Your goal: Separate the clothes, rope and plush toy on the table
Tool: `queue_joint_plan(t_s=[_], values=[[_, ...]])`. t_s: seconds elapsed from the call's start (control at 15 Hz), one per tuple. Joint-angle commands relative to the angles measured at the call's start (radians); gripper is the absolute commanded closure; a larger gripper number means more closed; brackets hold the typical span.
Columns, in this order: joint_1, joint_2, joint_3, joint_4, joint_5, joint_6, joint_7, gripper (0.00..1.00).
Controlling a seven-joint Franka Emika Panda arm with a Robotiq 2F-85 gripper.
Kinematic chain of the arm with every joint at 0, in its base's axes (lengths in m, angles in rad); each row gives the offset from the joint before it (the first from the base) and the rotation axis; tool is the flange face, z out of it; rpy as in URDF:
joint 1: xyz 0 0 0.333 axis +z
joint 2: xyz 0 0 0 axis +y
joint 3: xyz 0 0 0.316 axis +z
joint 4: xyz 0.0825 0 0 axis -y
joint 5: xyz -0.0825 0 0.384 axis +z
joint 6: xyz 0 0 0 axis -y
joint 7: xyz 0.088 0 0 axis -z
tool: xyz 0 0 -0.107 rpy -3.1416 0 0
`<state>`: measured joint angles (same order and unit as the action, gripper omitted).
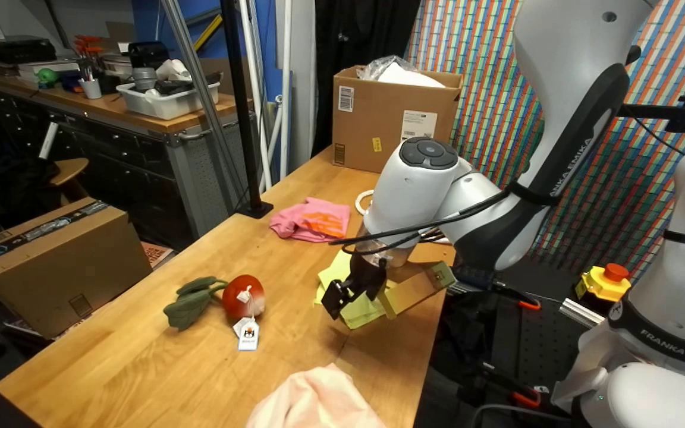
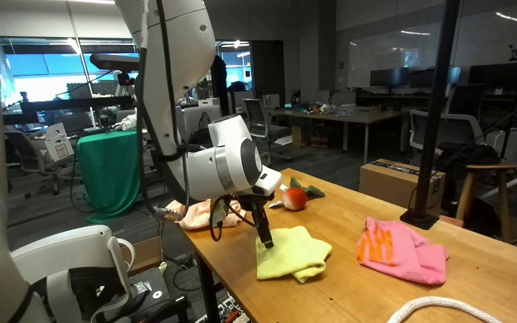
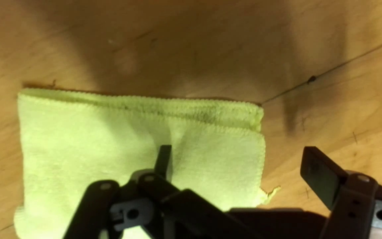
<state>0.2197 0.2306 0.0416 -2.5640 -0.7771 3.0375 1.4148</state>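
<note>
A yellow cloth [image 2: 294,255] lies folded on the table; it also shows in the wrist view [image 3: 95,136]. My gripper [image 3: 237,151] is open and empty over it. In the wrist view one finger is above the cloth and the other is past its right edge. A pink cloth [image 2: 406,253] with orange print lies crumpled further along the table. A peach cloth [image 1: 319,401] lies at the table's edge. A plush toy [image 1: 244,300], a red and white vegetable with green leaves, lies on its side. A white rope [image 2: 438,301] is partly cut off; the arm hides much of it in an exterior view [image 1: 361,202].
A black post [image 2: 424,134] stands on the table's edge near the pink cloth. A cardboard box [image 1: 390,119] stands on the table's far end. A cable hangs along the arm. A yellow and red stop button [image 1: 607,282] is beside the robot's base.
</note>
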Motion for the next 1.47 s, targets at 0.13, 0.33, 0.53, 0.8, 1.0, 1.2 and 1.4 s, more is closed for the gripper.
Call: queue_joint_plan(t_s=[0.13, 0.33, 0.53, 0.8, 1.0, 1.2, 1.4], values=[[0.012, -0.112, -0.069, 0.005, -0.089, -0.099, 0.032, 0.00], [0.003, -0.108, -0.104, 0.036, -0.142, -0.139, 0.047, 0.00], [-0.001, -0.080, -0.138, 0.067, -0.188, -0.158, 0.061, 0.00], [-0.002, -0.040, -0.163, 0.092, -0.193, -0.155, 0.060, 0.00], [-0.001, -0.010, -0.170, 0.100, -0.182, -0.142, 0.056, 0.00], [-0.002, 0.020, -0.168, 0.104, -0.171, -0.132, 0.054, 0.00], [-0.002, 0.040, -0.166, 0.103, -0.168, -0.129, 0.054, 0.00]])
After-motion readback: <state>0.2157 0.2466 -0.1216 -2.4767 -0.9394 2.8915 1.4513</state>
